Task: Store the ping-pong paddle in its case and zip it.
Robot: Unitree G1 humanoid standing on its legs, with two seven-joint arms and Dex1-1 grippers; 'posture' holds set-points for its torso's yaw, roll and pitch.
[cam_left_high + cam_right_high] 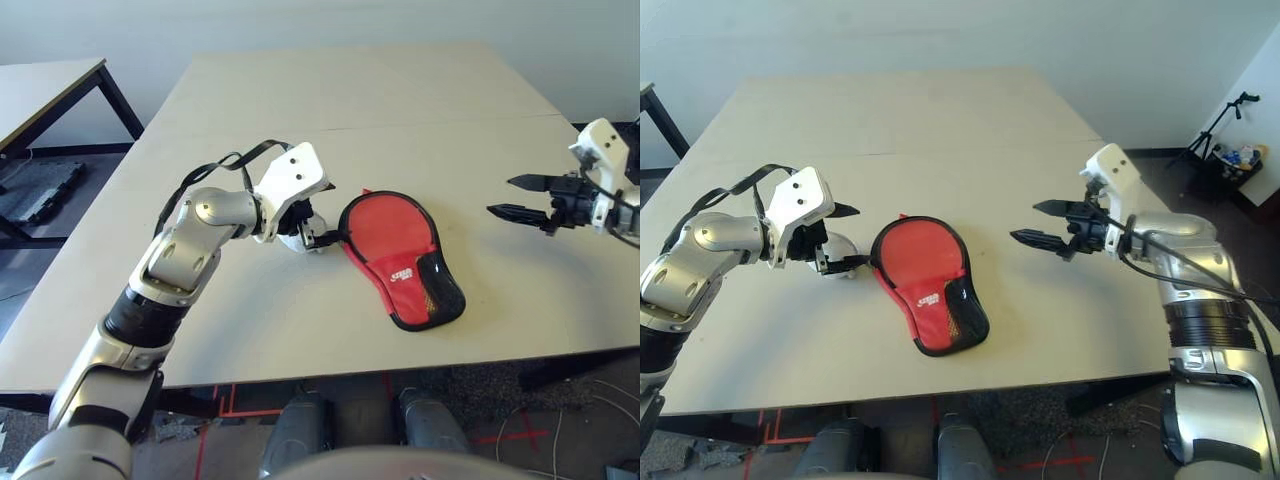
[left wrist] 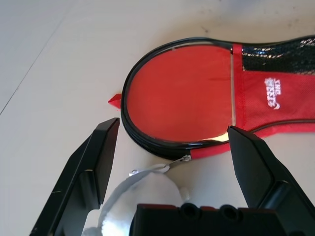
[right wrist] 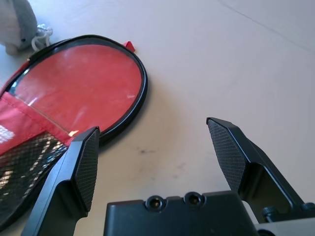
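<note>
The case (image 2: 266, 93) looks like red cloth with glossy black edging and a shiny, smooth red window, on a smooth, matt, pale desk (image 1: 330, 100) beside a soft, plush-like whitish pouch (image 2: 142, 196).

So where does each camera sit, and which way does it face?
Left eye, right eye: on the head, facing forward and down; both show the silver forearms and the case.
Left wrist: along its open fingers, toward the case and whitish pouch.
Right wrist: along its open fingers; it shares case and pouch with the left wrist.
</note>
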